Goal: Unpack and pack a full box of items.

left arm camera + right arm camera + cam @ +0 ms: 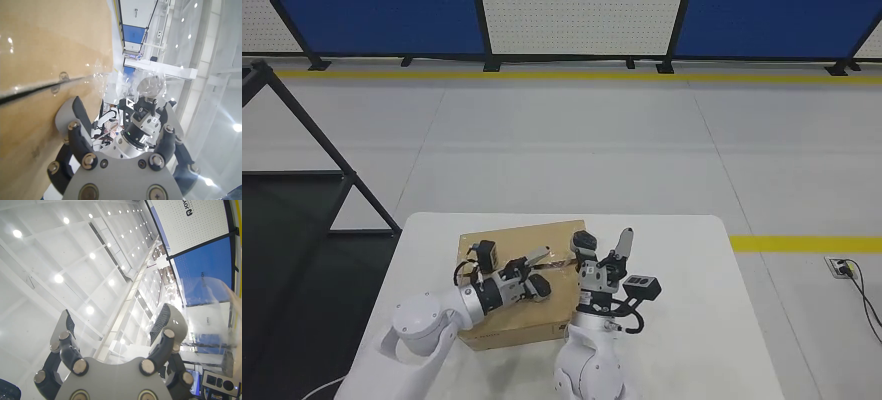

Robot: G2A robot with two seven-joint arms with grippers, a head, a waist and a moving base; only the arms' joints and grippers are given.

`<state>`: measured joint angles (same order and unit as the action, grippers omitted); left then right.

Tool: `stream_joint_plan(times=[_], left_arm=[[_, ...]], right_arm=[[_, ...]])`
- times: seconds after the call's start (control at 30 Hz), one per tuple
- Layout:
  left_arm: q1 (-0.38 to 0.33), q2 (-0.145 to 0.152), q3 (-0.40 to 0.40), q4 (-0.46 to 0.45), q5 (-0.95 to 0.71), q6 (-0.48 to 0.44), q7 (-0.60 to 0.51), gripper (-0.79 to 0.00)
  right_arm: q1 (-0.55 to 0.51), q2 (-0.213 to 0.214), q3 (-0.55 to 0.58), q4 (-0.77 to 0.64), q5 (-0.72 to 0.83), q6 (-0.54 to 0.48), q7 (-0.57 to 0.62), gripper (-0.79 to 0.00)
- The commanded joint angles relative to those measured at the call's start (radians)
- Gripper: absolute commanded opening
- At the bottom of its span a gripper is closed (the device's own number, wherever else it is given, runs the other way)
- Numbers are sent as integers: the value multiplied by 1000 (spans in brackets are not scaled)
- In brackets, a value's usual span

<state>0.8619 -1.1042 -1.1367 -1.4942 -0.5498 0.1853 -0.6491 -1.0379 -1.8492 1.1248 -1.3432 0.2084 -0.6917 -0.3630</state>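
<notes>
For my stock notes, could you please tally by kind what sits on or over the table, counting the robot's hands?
cardboard box: 1
clear tape strip, partly peeled off the box: 1
robot hands, both open: 2 (left hand, right hand)
Total: 4

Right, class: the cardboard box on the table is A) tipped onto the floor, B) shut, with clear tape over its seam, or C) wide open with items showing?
B: the cardboard box has its flaps meeting at a dark seam that lies under glossy clear tape.
</notes>
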Motion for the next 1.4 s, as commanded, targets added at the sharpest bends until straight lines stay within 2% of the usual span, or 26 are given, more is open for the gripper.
stream_joint_plan(times=[0.0, 0.17, 0.2, 0.23, 0.37, 0.53, 0.73, 0.8, 0.87, 1.03, 1.07, 1.1, 1.13, 1.17, 1.27, 1.37], left_arm=[[-4, -4, 6, 7, -6, -3, 18, -86], [-7, -10, 11, 13, -15, -10, 29, -299], [-8, -11, 12, 14, -15, -9, 29, -320], [-8, -12, 13, 15, -12, -8, 29, -379], [-11, -15, 16, 25, -9, -1, 32, -437], [-16, -19, 18, 33, -4, 4, 30, -554], [-15, -22, 17, 32, 4, 6, 30, -631], [-14, -23, 16, 31, 7, 8, 30, -730], [-11, -23, 14, 30, 10, 8, 27, -785], [-3, -23, 4, 30, 12, 8, 24, -785], [0, -23, 1, 27, 11, 7, 24, -760], [5, -23, -1, 23, 10, 6, 22, -582], [9, -23, -4, 20, 10, 6, 22, -489], [15, -22, -8, 15, 8, 4, 22, -434], [36, -20, -26, -3, 1, -3, 24, -336], [52, -19, -39, -19, -3, -1, 22, -317]], right_arm=[[-1, 0, 1, -1, 2, -2, 3, 0], [-3, 0, 2, -4, 7, -5, 7, 0], [-4, 1, 2, -4, 8, -4, 8, 0], [-4, 1, 2, -4, 8, -4, 9, 0], [-4, 1, 2, -5, 11, -2, 15, 0], [-5, 1, 2, -7, 10, -1, 17, 0], [-9, 1, 1, -10, 7, -4, 16, 0], [-10, 2, 0, -11, 6, -4, 16, 0], [-11, 2, -1, -13, 7, -2, 17, 0], [-14, 3, -1, -15, 8, -2, 19, 0], [-14, 3, -1, -14, 8, -2, 19, 0], [-14, 3, -1, -15, 8, 0, 18, 0], [-14, 3, -1, -15, 8, 0, 18, 0], [-15, 3, -1, -16, 8, -1, 18, 0], [-16, 4, -1, -17, 7, 0, 21, 0], [-16, 4, -1, -17, 7, 0, 21, 0]])
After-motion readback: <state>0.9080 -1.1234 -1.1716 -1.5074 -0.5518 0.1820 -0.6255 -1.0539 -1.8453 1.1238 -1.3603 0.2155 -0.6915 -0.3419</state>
